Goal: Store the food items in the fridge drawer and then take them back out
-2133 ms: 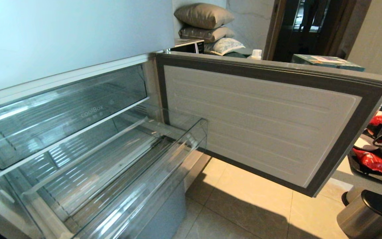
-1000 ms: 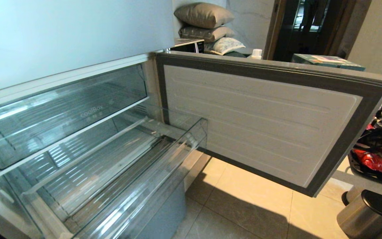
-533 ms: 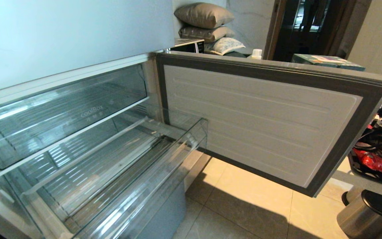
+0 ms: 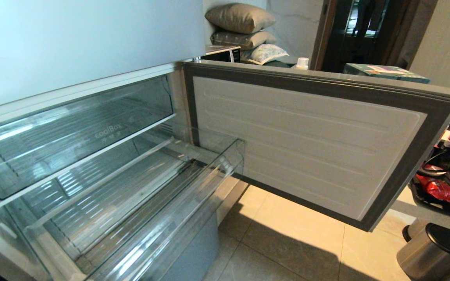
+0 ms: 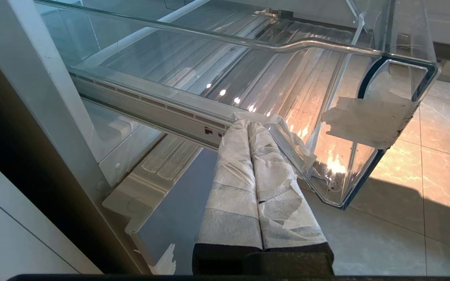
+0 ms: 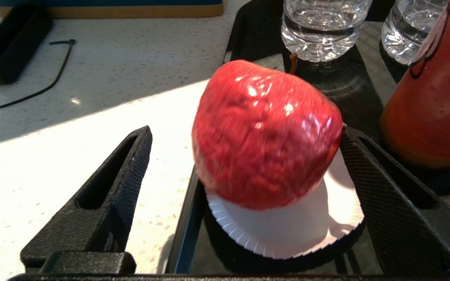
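Wide clear plastic fridge drawer [image 4: 139,218], ribbed floor, lower left of head view: pulled out, one, no food inside; stayed so over last two seconds. Right gripper [image 6: 244,164], black ribbed fingers: spread wide over last second, red apple with brown stem [image 6: 266,132] between them, centre of right wrist view, on white paper plate [image 6: 287,230]; judged released, take-out phase. Clear water bottles [image 6: 320,27]: two. Left gripper [image 5: 254,130], cloth-wrapped fingers pressed together, beside drawer corner.
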Controlling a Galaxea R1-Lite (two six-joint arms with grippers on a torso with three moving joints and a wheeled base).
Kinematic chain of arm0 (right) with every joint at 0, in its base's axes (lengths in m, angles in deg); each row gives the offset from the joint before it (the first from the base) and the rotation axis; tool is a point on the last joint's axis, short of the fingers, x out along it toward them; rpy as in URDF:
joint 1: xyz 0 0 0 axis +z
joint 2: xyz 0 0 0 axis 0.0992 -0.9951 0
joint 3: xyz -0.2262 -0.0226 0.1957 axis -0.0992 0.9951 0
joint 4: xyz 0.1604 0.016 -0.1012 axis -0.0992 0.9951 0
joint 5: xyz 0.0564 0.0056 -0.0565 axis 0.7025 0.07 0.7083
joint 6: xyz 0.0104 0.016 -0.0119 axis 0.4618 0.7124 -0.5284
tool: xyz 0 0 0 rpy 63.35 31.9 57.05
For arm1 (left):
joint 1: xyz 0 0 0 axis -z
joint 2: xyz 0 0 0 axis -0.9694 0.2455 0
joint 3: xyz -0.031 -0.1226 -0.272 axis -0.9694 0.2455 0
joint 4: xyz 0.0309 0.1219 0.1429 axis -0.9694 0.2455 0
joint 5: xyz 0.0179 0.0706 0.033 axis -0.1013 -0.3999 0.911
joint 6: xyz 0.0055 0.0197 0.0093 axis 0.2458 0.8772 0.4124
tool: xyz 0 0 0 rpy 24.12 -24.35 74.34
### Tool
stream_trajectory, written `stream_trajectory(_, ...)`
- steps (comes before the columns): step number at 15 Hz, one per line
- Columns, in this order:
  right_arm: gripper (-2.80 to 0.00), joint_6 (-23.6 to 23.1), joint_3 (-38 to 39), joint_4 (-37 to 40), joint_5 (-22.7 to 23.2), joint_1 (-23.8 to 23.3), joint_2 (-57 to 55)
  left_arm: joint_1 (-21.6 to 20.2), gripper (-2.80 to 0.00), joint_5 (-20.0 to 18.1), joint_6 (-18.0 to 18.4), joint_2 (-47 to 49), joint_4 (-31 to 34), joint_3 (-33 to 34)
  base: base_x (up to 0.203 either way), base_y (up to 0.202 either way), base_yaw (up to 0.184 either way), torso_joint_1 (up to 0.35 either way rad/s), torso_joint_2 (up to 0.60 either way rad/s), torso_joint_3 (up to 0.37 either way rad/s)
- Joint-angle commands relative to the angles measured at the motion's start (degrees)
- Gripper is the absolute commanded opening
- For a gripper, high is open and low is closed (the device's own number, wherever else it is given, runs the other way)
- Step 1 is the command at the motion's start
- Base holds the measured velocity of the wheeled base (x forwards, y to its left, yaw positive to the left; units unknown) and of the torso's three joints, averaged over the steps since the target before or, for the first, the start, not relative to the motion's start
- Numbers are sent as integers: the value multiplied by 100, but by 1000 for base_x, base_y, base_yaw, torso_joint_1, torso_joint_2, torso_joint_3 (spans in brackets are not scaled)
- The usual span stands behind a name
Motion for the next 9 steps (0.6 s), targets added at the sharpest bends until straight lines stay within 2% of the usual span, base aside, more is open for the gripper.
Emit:
stream_trajectory(1, 0, -6, 123, -23, 13, -1, 170, 0, -280, 1, -1, -6, 0, 0, 0, 0, 0, 0, 0, 0)
stream_trajectory(9, 0, -139, 435, -40, -119, 359, 383, 0, -280, 1, -1, -6, 0, 0, 0, 0, 0, 0, 0, 0)
